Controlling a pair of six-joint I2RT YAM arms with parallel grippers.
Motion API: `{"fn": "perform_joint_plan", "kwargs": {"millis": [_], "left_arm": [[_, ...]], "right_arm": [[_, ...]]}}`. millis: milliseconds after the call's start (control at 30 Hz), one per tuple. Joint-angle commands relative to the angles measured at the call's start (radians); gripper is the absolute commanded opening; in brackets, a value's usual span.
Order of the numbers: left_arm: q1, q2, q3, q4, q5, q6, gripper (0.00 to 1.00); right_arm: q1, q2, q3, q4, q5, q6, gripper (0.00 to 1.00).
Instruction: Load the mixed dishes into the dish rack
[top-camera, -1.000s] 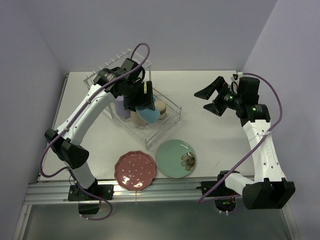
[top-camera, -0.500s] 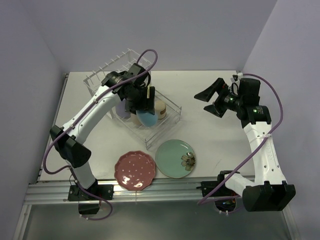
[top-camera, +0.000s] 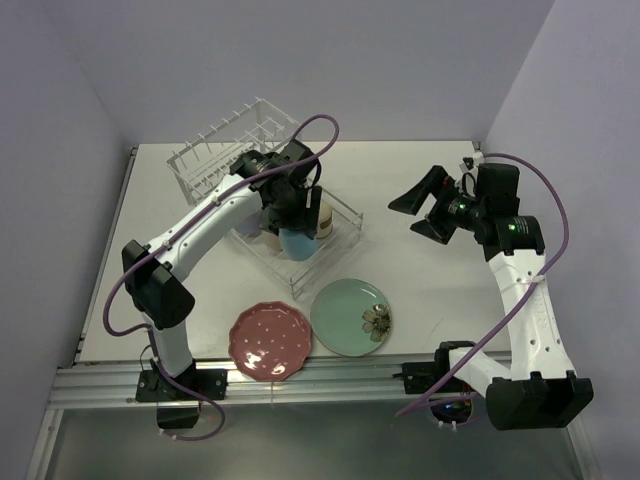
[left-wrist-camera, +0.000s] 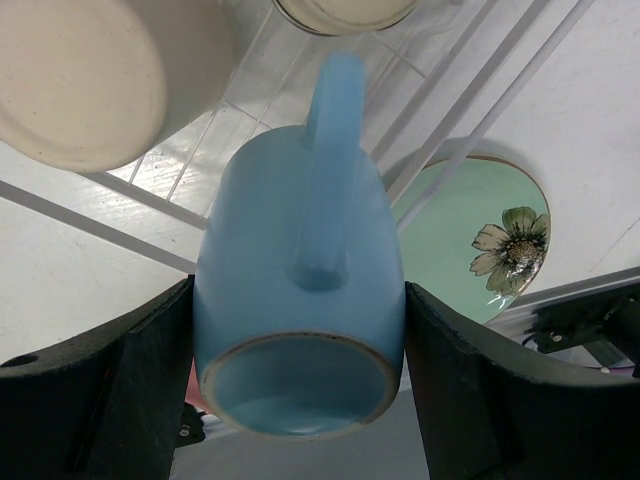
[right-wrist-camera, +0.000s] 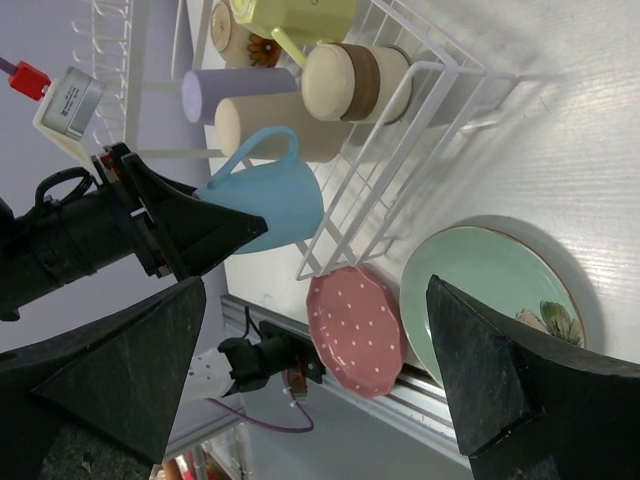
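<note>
Wire pegs (top-camera: 225, 140) stand in thin white rows on the raised tier of the dish rack (top-camera: 332, 258), toward the back-left corner of the worktop (top-camera: 430, 290), a pale surface with a faint wood grain. Just right of them the left gripper (left-wrist-camera: 300, 405) is closed on the light-blue cup (left-wrist-camera: 300, 290), with one black finger pressed against each side of its smooth, glossy, rounded body. The looped handle (left-wrist-camera: 330, 150) points away from the wrist, and a thin brown ring edges the end nearest the wrist camera. The cup hangs over the near part of the rack's flat grid tray (left-wrist-camera: 240, 120); whether it touches the wires cannot be told. Beside it in the tray lie the matt beige cup (left-wrist-camera: 80, 85), the lavender cup (right-wrist-camera: 232, 92), the yellow cup (right-wrist-camera: 300, 15) and the cream bowl (right-wrist-camera: 355, 80) with its brown band. At the near edge, just beside each other, sit the pink-red dotted scalloped plate (top-camera: 270, 340) and the round mint-green plate (top-camera: 345, 312) with a flower mark. Above the right side the right gripper (top-camera: 405, 215) is spread wide and holds nothing.

Against half a second ago, the left arm (top-camera: 200, 215) has reached further right, its elbow has swung inward, and the cup has shifted slightly toward the near-right of the tray. The plates and the right arm (top-camera: 525, 290) are almost unchanged.
</note>
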Motion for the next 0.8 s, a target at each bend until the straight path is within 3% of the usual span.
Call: {"fn": "perform_joint_plan", "kwargs": {"millis": [0,233,767], "left_arm": [[-0.019,-0.001,-0.005,0.040,-0.035,0.018,0.00],[-0.040,0.034,-0.026,0.045,-0.063,0.018,0.00],[-0.054,0.096,-0.063,0.072,-0.103,-0.001,0.00]], "right_arm": [[0.009,-0.025,0.019,-0.026,0.033,-0.038,0.98],[0.051,-0.034,-0.013,-0.098,0.079,-0.089,0.98],[0.256,-0.059,-0.324,-0.106,0.207,-0.068,0.97]]}}
